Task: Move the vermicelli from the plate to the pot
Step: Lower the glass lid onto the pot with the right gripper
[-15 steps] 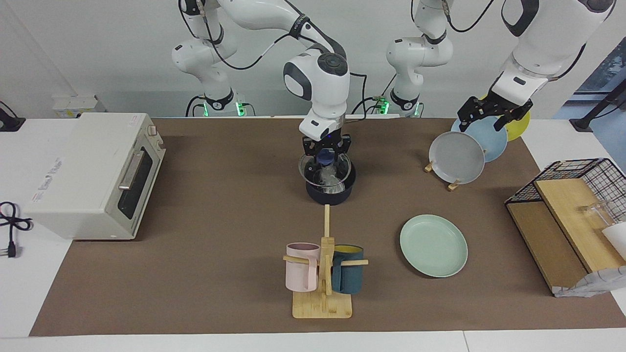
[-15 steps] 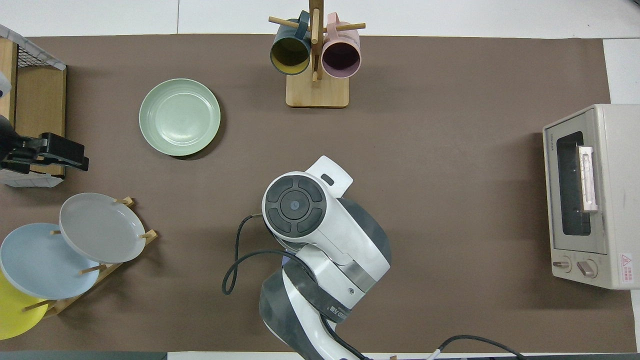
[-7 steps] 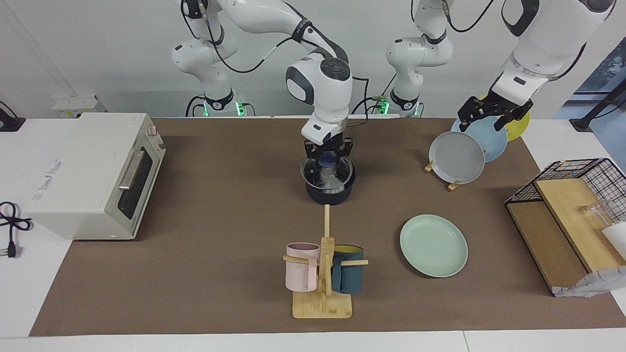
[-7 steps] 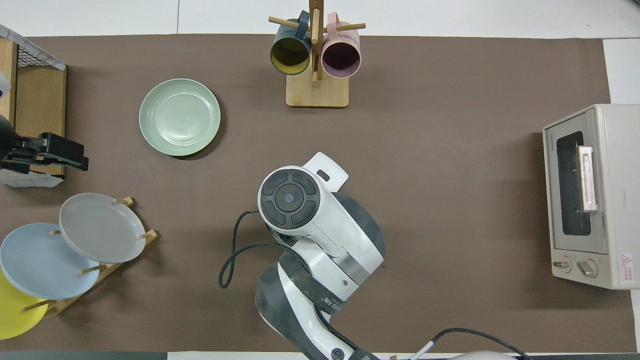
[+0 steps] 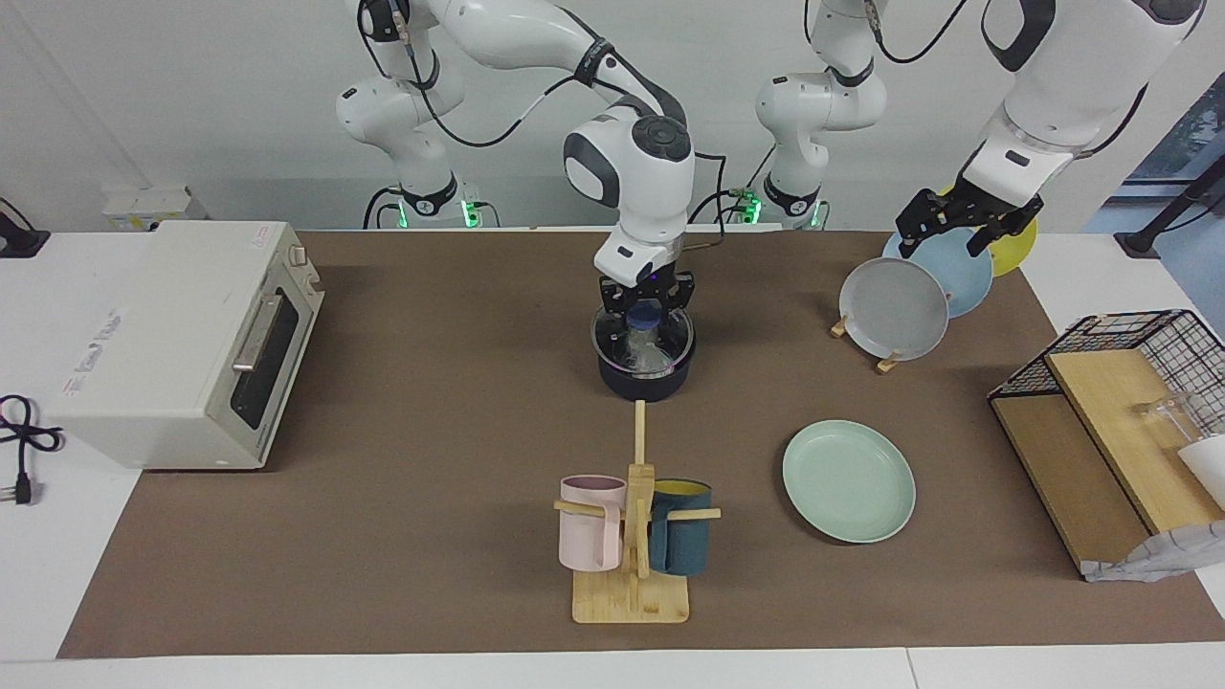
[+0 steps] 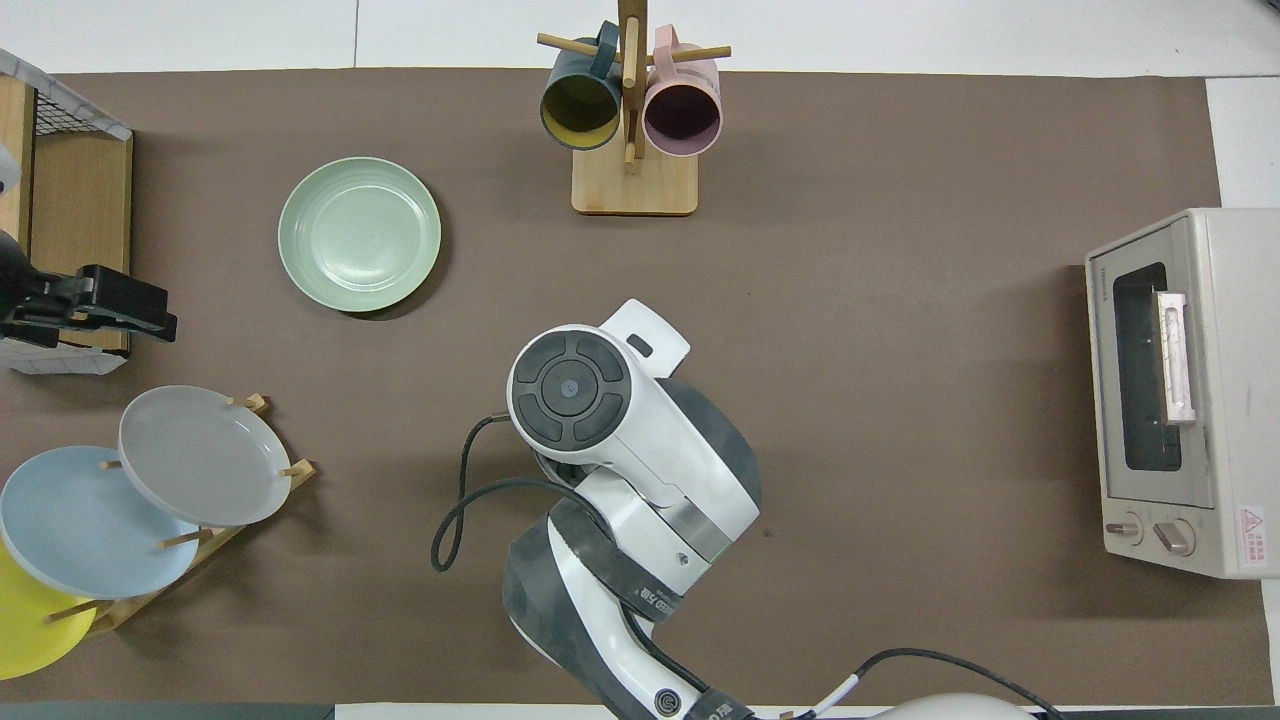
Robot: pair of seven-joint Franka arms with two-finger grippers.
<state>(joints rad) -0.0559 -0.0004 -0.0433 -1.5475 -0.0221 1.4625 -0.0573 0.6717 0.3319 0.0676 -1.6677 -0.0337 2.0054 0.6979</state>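
The clear glass lid with its blue knob sits on the small dark navy-black saucepan (image 5: 645, 375) at mid-surface, its knob held between the partly open fingers of the right gripper (image 5: 647, 308). The round pale mint-green plate (image 5: 848, 480) lies bare, farther from the robots. The left gripper (image 5: 957, 230) waits over the plate rack (image 5: 885, 364), fingers spread wide, holding nothing.

Four plates: one mint-green plate (image 5: 848, 480), plus grey (image 5: 893, 308), light blue (image 5: 965, 273) and yellow (image 5: 1014, 247) racked ones. Two mugs, pink (image 5: 590, 522) and teal (image 5: 681, 538). One pot (image 5: 645, 375), one toaster oven (image 5: 187, 340).
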